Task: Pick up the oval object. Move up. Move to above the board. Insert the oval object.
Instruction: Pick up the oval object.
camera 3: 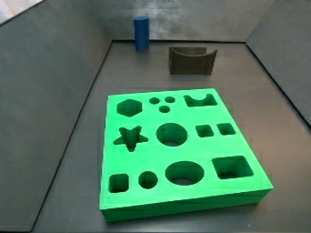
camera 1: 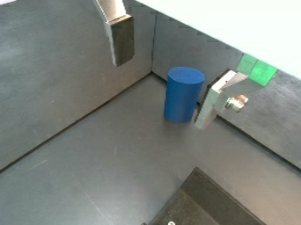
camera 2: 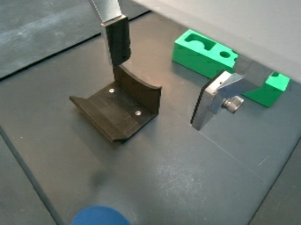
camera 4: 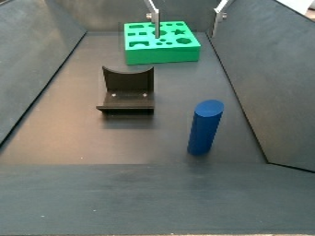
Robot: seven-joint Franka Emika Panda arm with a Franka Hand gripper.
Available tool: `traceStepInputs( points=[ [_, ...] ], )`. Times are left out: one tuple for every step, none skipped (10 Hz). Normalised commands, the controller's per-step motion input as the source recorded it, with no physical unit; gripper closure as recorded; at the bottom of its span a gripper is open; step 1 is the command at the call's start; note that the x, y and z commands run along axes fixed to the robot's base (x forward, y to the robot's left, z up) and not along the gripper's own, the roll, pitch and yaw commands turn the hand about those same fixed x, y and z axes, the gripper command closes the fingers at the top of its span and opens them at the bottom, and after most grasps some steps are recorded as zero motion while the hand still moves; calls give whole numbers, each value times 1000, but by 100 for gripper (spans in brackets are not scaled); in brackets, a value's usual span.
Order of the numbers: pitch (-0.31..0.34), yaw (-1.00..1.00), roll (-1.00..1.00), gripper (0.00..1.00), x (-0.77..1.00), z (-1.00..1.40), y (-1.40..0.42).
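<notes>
The gripper [camera 2: 165,75] hangs in the air with its jaws spread wide and nothing between them; in both wrist views its two silver fingers [camera 1: 121,37] stand well apart, one a flat plate with a dark pad, the other [camera 2: 216,98] showing a small round bolt on its side. In a side view only the two fingertips [camera 4: 153,13] show, poking in above the far edge of the board [camera 4: 161,43]. In a wrist view the oval object [camera 1: 182,94] stands upright on the grey surface [camera 1: 83,158] just beside the bolted finger, not touched by it, close to the corner where two grey walls meet. In both side views this blue peg stands alone on the surface, well apart from the board: in a side view it is against the far wall [camera 3: 141,32], beyond the board [camera 3: 179,150], and in a side view it is in the foreground [camera 4: 204,126], nearer the camera than everything else. A dark brown block [camera 4: 127,89] with a curved notch in its top lies between the oval object and the board, separate from both. The board lies flat, its star, hexagon, round, oval and square holes all open to view.
</notes>
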Motion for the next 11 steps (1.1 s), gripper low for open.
traceStepInputs(
  points=[
    [-4,0,0,0,0,-100,-37],
    [0,320,-10,0,0,-331,23],
    [-73,506,-117,0,-143,-366,291],
    [-77,606,-173,0,-183,-380,489],
    [-90,580,-214,0,-83,-420,463],
    [-93,546,-200,0,-89,-383,517],
    [-97,583,-180,0,-191,-400,549],
    [-103,589,-183,0,-169,-414,537],
    [-79,551,-171,0,-29,-360,514],
    [-54,534,-144,0,0,-340,534],
    [-51,434,-227,0,0,-346,494]
  ],
)
